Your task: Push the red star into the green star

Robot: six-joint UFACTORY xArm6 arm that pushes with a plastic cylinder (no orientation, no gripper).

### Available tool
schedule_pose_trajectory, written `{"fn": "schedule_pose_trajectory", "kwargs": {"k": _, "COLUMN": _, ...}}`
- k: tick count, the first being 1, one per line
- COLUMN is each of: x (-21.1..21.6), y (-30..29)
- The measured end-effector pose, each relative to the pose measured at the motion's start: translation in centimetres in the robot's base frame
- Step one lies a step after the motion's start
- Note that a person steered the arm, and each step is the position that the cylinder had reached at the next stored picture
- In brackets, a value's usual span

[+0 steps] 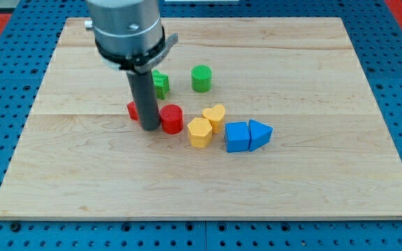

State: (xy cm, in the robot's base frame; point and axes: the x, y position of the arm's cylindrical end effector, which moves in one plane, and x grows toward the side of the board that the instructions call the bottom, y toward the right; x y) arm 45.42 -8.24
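No container is seen; the blocks are spread on a wooden board (pixel 313 174). The red star (pixel 132 110) is mostly hidden behind the rod, at the view's left of it. The green star (pixel 160 84) is seen just above, partly covered by the rod. A green cylinder (pixel 201 78), red cylinder (pixel 172 118), yellow heart (pixel 215 117), yellow hexagon (pixel 199 132), blue cube (pixel 236 137) and blue triangle (pixel 260 133) are also laid out. The rod is held upright; my tip (pixel 149 128), a plain rod end grasping nothing, is set between the red star and red cylinder.

Bright even overhead light, soft short shadows, sharp focus, no glare
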Motion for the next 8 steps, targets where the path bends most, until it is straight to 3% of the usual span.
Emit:
{"fn": "schedule_pose_trajectory", "kwargs": {"k": 1, "x": -4.0, "y": 0.0}}
{"fn": "schedule_pose_trajectory", "kwargs": {"k": 2, "x": -2.5, "y": 0.7}}
{"fn": "schedule_pose_trajectory", "kwargs": {"k": 3, "x": 2.8, "y": -1.9}}
{"fn": "schedule_pose_trajectory", "kwargs": {"k": 4, "x": 5.4, "y": 1.9}}
{"fn": "schedule_pose_trajectory", "kwargs": {"k": 7, "x": -6.7, "y": 7.3}}
{"fn": "schedule_pose_trajectory", "kwargs": {"k": 8, "x": -5.7, "y": 10.8}}
